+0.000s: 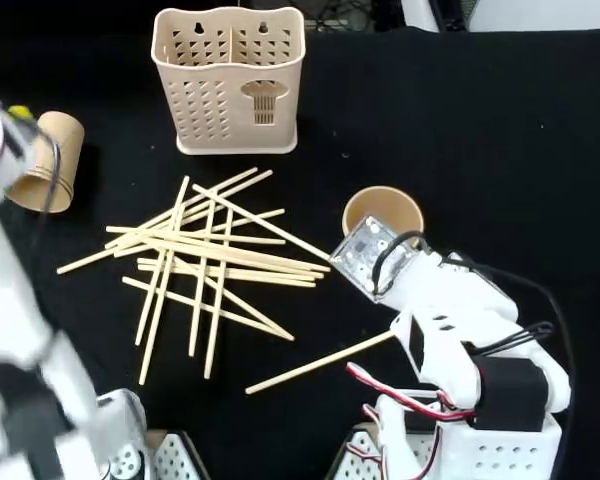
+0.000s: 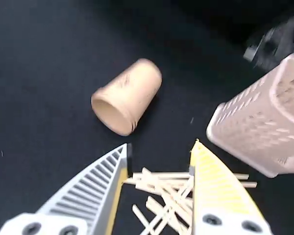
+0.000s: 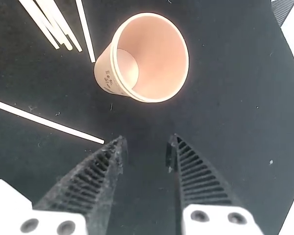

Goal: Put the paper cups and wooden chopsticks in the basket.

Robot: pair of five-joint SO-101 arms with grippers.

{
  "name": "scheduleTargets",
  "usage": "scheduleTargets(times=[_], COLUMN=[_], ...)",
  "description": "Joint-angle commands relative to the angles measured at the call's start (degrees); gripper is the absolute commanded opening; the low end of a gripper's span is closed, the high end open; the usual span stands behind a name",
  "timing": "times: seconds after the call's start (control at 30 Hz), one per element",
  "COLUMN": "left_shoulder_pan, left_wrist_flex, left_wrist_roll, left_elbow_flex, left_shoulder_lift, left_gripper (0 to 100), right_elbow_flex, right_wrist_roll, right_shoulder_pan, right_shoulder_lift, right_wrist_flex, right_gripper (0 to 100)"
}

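One paper cup [image 1: 48, 160] lies on its side at the table's far left, mouth toward my left gripper [image 2: 159, 149], which hovers open a short way from the cup [image 2: 127, 97]. A second paper cup [image 1: 382, 215] stands upright right of centre. My right gripper [image 3: 146, 144] is open just short of this cup [image 3: 147, 58], with nothing between its fingers. Several wooden chopsticks [image 1: 205, 265] lie crossed in a loose pile mid-table, and one single chopstick [image 1: 320, 362] lies apart nearer the front. The beige perforated basket [image 1: 228, 80] stands upright at the back.
The right arm's white body [image 1: 470, 350] takes up the front right of the black table. The left arm [image 1: 10, 300] rises along the left edge. From the left wrist, the basket [image 2: 264, 127] sits beyond the chopstick pile [image 2: 161, 188].
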Motion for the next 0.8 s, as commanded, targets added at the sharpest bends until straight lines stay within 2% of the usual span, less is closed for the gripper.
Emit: scheduleTargets(times=[0.0, 0.1, 0.17, 0.3, 0.37, 0.53, 0.7, 0.77], left_shoulder_pan=[0.66, 0.48, 0.22, -3.21, -4.00, -6.11, -9.45, -9.54], left_wrist_flex=[-19.69, -35.52, -45.54, -61.36, -67.16, -70.07, -70.68, -73.93], left_wrist_roll=[-1.14, -0.88, 2.11, 10.20, 11.78, 13.36, 14.59, 14.77], left_elbow_flex=[31.25, 52.00, 62.64, 76.70, 81.27, 84.88, 82.33, 81.36], left_shoulder_lift=[-12.75, -17.23, -19.25, -20.66, -20.48, -19.60, -15.91, -12.48], left_gripper=[22, 22, 22, 28, 31, 30, 30, 30], right_elbow_flex=[-0.22, -0.22, -0.22, -0.22, -0.22, -0.22, -0.22, -0.22], right_wrist_roll=[0.62, 0.62, 0.62, 0.62, 0.62, 0.62, 0.62, 0.62], right_shoulder_pan=[-0.62, -0.62, -0.62, -0.62, -0.62, -0.62, -0.62, -0.62], right_shoulder_lift=[0.22, 0.22, 0.22, 0.22, 0.22, 0.22, 0.22, 0.22], right_wrist_flex=[-0.26, -0.26, -0.26, -0.26, -0.26, -0.26, -0.09, 0.00], right_gripper=[15.5, 15.5, 15.5, 15.5, 15.5, 15.5, 15.5, 15.5])
